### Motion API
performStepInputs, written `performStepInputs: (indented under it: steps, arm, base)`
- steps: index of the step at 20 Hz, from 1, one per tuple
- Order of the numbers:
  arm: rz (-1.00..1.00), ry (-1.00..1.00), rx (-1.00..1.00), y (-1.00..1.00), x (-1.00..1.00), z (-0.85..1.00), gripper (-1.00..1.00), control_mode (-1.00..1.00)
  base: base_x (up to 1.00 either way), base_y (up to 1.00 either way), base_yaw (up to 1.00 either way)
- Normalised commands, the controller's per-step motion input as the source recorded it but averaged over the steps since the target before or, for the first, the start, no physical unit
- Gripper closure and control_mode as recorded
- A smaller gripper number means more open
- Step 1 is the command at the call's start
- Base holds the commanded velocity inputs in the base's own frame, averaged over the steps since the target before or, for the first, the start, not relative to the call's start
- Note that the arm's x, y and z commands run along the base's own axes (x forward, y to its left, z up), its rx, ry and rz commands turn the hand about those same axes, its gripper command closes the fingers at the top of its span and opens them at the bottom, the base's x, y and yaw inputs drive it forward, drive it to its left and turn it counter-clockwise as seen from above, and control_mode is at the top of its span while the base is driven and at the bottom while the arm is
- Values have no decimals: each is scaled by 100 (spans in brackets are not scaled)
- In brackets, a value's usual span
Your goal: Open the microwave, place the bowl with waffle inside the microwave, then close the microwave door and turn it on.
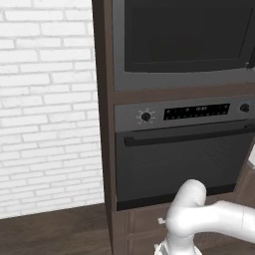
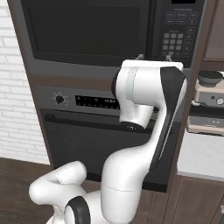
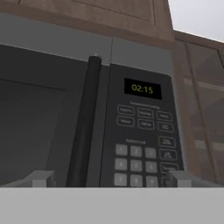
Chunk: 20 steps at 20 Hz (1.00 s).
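Left base view — microwave [image 1: 182,45]: set high in a brown cabinet [image 1: 102,99], its black glass door [image 1: 184,35] shut flush.
Left base view — oven [image 1: 182,154]: directly beneath the microwave, with a round knob [image 1: 145,116], a display strip [image 1: 196,111] and a long handle bar [image 1: 189,133].
Left base view — wall: white brick [image 1: 47,109] to the left of the cabinet.
Right base view — arm [image 2: 144,131]: rises in front of the oven, its upper end just below the microwave's keypad panel [image 2: 176,30].
Right base view — counter: a small appliance [image 2: 208,103] stands to the right of the cabinet.
Hand view — gripper [image 3: 111,179]: the two finger tips [image 3: 41,178] stand wide apart with nothing gripped between them, close in front of the microwave.
Hand view — door handle [image 3: 85,127]: a dark vertical bar between the glass and the keypad.
Hand view — clock display [image 3: 142,89]: reads 02:15.
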Motion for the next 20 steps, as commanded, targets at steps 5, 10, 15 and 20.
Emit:
performStepInputs:
  steps: [5, 10, 15, 20]
  arm:
    - [0, 11, 0, -52, 0, -1, -100, -100]
    - [0, 14, 0, -44, 0, -3, -100, -100]
    - [2, 20, 0, -46, 0, -18, -100, -100]
    - [6, 19, 3, -45, 1, -20, -100, -100]
  base:
    - [0, 0, 0]
    - [0, 0, 0]
    - [0, 0, 0]
    - [0, 0, 0]
